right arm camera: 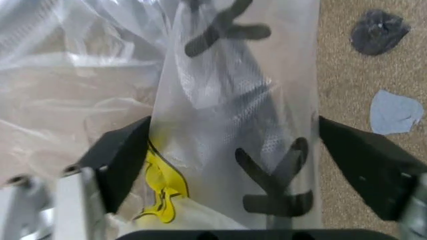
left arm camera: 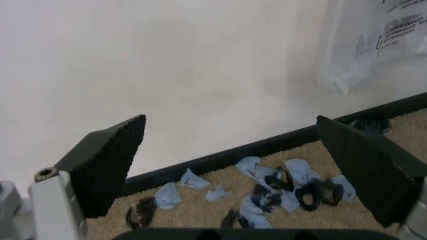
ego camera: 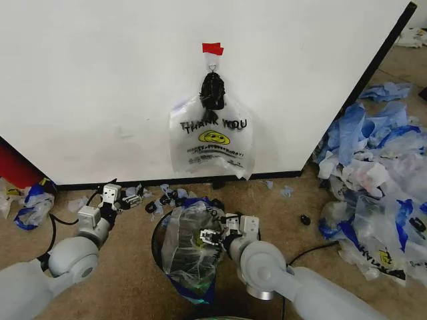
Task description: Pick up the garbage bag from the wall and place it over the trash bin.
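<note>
**Bag hanging on wall; second bag in bin**

Head view: garbage bag [ego camera: 211, 137] is hanging lengthwise down the wall [ego camera: 100, 87] under red tape [ego camera: 212, 48], reading "THANK YOU"; smaller print illegible. Trash bin [ego camera: 159, 241] is holding another clear bag [ego camera: 185, 250].

Left wrist view: left gripper [left arm camera: 243, 170], jaws apart, is facing the wall base.

Right wrist view: right gripper [right arm camera: 230, 165], jaws apart, is straddling lettered film; letters cut off.

bag [ego camera: 212, 137] on wall [ego camera: 100, 80], bin [ego camera: 160, 243] before it

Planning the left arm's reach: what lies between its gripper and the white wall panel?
In the left wrist view, tan carpet strewn with blue and black plastic scraps lies between the open left gripper and the white wall panel.
</note>
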